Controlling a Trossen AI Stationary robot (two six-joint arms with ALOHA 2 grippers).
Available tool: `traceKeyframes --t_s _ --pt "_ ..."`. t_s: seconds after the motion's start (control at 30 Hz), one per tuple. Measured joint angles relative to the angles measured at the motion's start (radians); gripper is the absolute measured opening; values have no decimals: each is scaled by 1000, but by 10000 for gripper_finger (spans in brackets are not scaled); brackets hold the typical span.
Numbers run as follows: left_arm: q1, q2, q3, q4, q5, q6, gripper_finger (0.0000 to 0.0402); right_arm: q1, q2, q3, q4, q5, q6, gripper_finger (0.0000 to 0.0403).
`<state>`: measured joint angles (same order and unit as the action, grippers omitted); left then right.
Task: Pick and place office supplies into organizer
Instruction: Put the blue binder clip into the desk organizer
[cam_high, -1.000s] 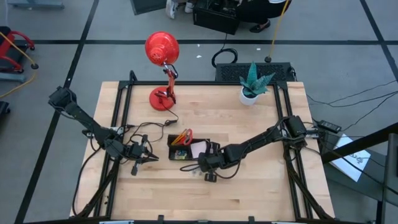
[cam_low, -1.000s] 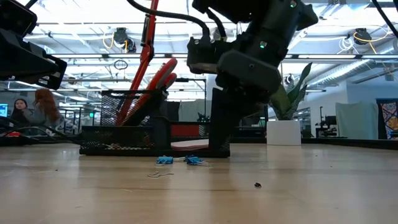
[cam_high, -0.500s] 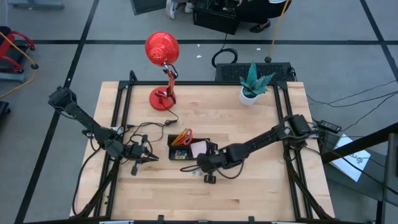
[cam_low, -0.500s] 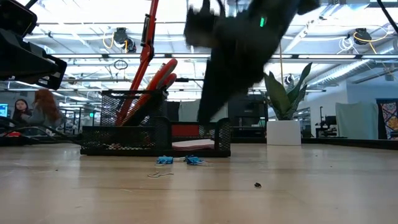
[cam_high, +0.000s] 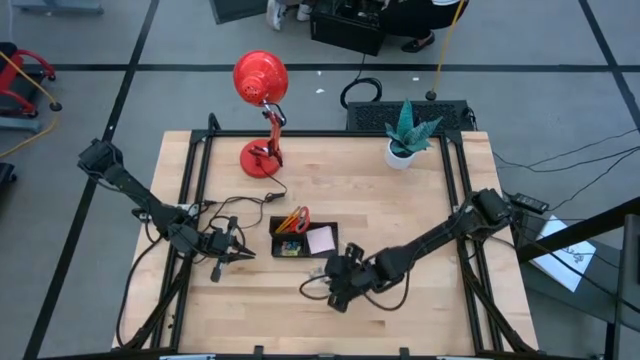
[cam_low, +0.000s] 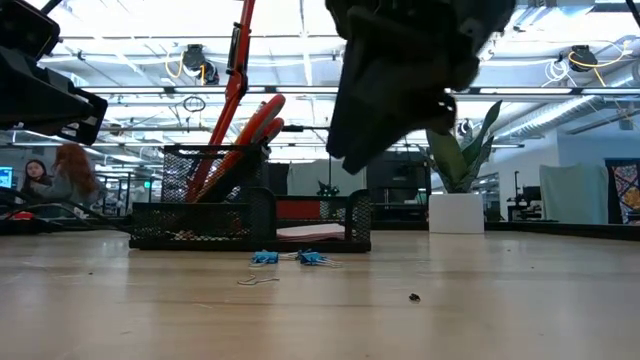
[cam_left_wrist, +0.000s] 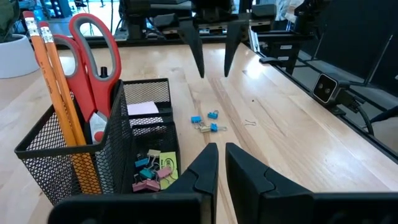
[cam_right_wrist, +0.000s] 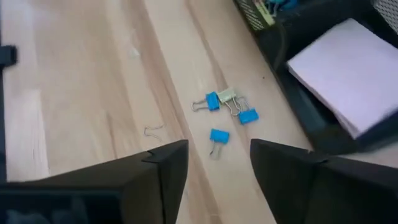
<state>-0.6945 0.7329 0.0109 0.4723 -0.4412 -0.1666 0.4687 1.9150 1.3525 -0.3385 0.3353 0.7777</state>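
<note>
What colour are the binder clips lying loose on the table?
Mostly blue, one pale yellow: binder clips, best seen in the right wrist view.

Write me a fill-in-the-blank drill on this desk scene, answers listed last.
1. The scissors in the organizer have ____ handles.
2. The loose clips lying on the table outside the organizer are mostly ____.
3. The sticky-note pad lies ____ the organizer.
4. The right gripper hangs above the clips with its jaws ____.

Missing words: red; blue; inside; open

Bare table (cam_high: 420, 220) lies around the blue clips (cam_right_wrist: 225, 112), organizer (cam_high: 284, 247) just beside.
</note>
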Motion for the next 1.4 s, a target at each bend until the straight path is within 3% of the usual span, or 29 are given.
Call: traceKeyframes --t_s 0.17,0.37,0.63,0.83,1.03,1.1,1.23,1.4 --pt "-1 0 0 2 5 39 37 32 23 0 -1 107 122 169" --pt "-51 -5 0 12 -12 192 37 33 78 0 54 150 150 169" --pt "-205 -102 4 -59 -263 296 37 29 142 0 76 195 98 169" --pt "-328 -230 125 -238 -369 394 37 31 142 0 84 245 33 169" --pt "-260 -250 293 -573 -372 461 37 31 143 -1 88 243 0 169" --pt "-203 -252 316 -589 -348 497 37 31 143 -1 89 242 -1 169" --pt "-55 -292 313 -536 -207 559 37 31 143 -1 118 238 2 169" --pt "117 -386 215 -424 6 572 37 33 143 -2 162 176 22 169"
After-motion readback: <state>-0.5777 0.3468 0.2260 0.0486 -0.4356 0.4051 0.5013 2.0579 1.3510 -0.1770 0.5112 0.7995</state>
